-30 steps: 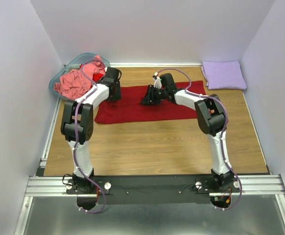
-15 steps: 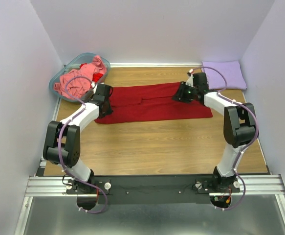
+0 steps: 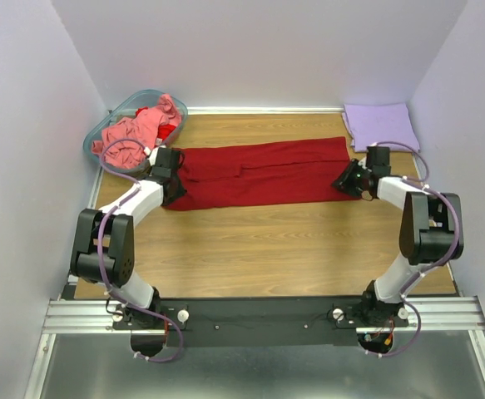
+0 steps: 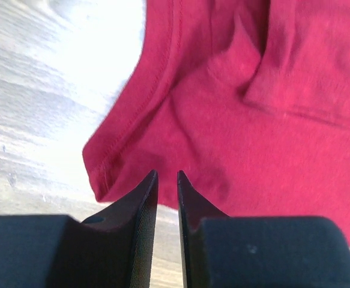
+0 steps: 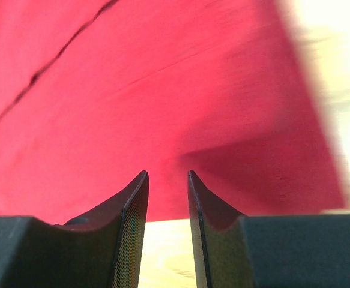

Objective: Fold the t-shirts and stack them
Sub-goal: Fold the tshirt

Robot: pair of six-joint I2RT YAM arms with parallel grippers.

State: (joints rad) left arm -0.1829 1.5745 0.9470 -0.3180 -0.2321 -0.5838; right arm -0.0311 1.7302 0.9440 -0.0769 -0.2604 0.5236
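The dark red t-shirt (image 3: 259,173) lies spread in a long strip across the back of the table. My left gripper (image 3: 175,184) sits low at its left end. In the left wrist view its fingertips (image 4: 165,175) stand a narrow gap apart over the shirt's (image 4: 271,138) hemmed corner, with nothing between them. My right gripper (image 3: 343,183) is at the shirt's right end. It (image 5: 165,174) is open just above the cloth's (image 5: 132,90) near edge. A lavender t-shirt (image 3: 381,126) lies folded at the back right. A salmon-pink t-shirt (image 3: 134,133) is crumpled in the basket.
The teal plastic basket (image 3: 88,148) stands in the back left corner, close behind my left wrist, with some red cloth in it too. Bare wooden table (image 3: 267,249) stretches between the shirt and the arm bases. White walls close in on three sides.
My right gripper has slid from the shirt's middle to its right end. My left gripper has come from the back left edge to the left end, and its jaws have narrowed.
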